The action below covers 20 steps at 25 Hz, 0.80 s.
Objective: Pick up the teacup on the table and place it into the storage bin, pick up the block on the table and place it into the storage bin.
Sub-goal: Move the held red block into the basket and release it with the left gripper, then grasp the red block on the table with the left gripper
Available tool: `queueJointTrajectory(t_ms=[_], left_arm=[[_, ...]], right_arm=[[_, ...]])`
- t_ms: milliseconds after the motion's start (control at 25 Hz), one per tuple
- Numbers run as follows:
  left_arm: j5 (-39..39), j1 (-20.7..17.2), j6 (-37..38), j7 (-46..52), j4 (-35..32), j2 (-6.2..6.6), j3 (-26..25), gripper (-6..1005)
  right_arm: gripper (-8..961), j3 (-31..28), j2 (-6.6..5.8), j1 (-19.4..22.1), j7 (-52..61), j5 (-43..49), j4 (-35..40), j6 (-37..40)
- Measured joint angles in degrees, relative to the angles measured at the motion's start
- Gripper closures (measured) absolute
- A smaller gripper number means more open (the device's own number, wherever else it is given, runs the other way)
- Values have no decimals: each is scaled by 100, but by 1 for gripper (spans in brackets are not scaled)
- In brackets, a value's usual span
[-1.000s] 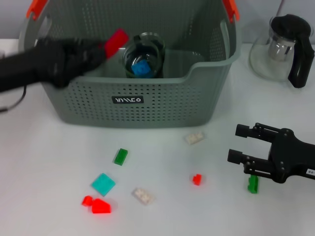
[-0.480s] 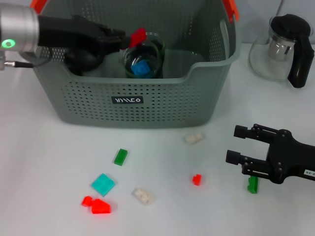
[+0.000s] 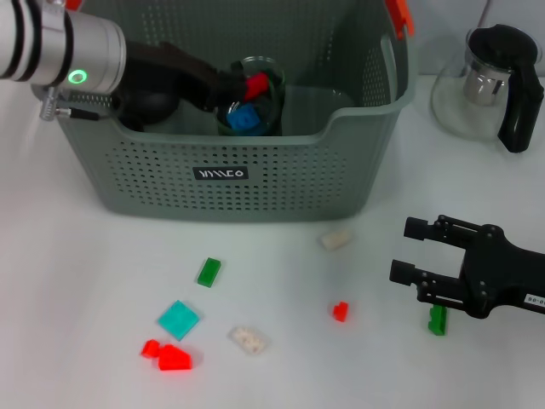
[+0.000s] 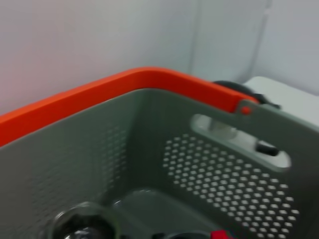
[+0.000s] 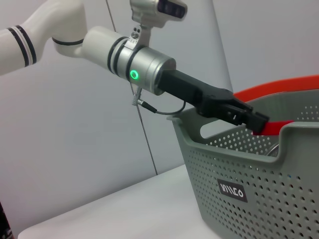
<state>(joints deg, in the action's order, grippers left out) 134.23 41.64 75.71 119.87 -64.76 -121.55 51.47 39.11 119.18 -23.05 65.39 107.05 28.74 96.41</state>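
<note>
Left gripper point(image 3: 243, 86) reaches inside the storage bin point(image 3: 281, 183), fingers letting go of a red block point(image 3: 255, 84) directly above the glass teacup point(image 3: 251, 106); right gripper point(image 3: 411, 250) parked, fingers apart.

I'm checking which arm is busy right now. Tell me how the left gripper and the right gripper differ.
The left gripper is inside the grey basket, over the glass cup; the right gripper hangs low over the table outside it. The left gripper is letting go of a red block; the right gripper is open and holds nothing. A green block lies under the right gripper's body. Both grippers are black.
</note>
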Motion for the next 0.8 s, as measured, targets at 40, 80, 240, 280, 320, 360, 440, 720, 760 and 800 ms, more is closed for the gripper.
queueJointTrajectory(t_ms=[40,80,240,280,320,360,440,720,760,800], left_arm=[[32,1,-77,66,10,-4,45,741],[61,1,-165,138,27,-9,104,736],[68,-19,-245,187,-4,-48,169,717],[39,-32,-232,175,-38,-56,159,712],[-48,-71,-212,157,-109,-66,143,707],[-214,-143,-184,126,-217,-73,124,703],[-664,-331,-143,14,-405,-77,109,693],[-3881,-1038,1293,-1454,-43,-26,-834,444],[-4094,-1038,1666,-1549,198,13,-1064,438],[-4186,-1030,1925,-1611,392,49,-1245,439]], right_arm=[[192,0,0,1,0,0,0,0],[192,0,1,1,0,0,0,0],[192,0,1,4,0,0,0,-2],[192,0,1,7,0,0,0,-3],[192,0,1,10,0,0,0,-3],[192,0,1,11,0,0,0,-4],[192,-4,1,13,0,0,0,-6],[193,-36,8,17,0,1,0,-9],[193,-39,8,17,0,0,0,-9],[193,-41,9,17,0,0,0,-9]])
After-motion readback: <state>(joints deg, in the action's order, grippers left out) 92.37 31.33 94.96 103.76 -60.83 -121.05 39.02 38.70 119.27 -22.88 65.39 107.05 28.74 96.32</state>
